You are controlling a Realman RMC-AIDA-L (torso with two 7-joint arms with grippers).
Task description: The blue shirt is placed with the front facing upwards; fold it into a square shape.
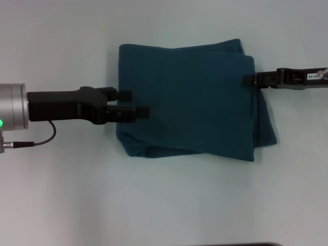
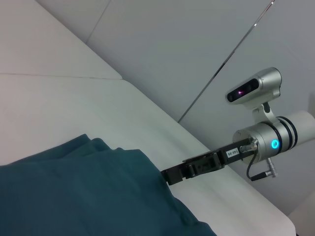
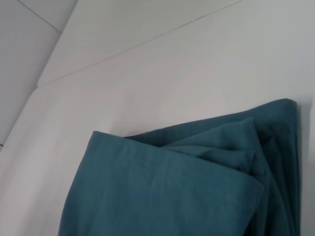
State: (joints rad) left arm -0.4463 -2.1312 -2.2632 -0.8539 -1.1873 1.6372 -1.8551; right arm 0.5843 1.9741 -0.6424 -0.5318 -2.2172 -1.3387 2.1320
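The blue shirt lies folded into a rough square in the middle of the white table, with extra layers sticking out along its right and near edges. My left gripper is open, its two black fingers reaching over the shirt's left edge with nothing between them. My right gripper sits at the shirt's right edge near the far corner. In the left wrist view the right gripper touches the edge of the shirt. In the right wrist view only a folded corner of the shirt shows.
The white table spreads on all sides of the shirt. A dark strip shows at the table's near edge. The left arm's cable loops beside its wrist.
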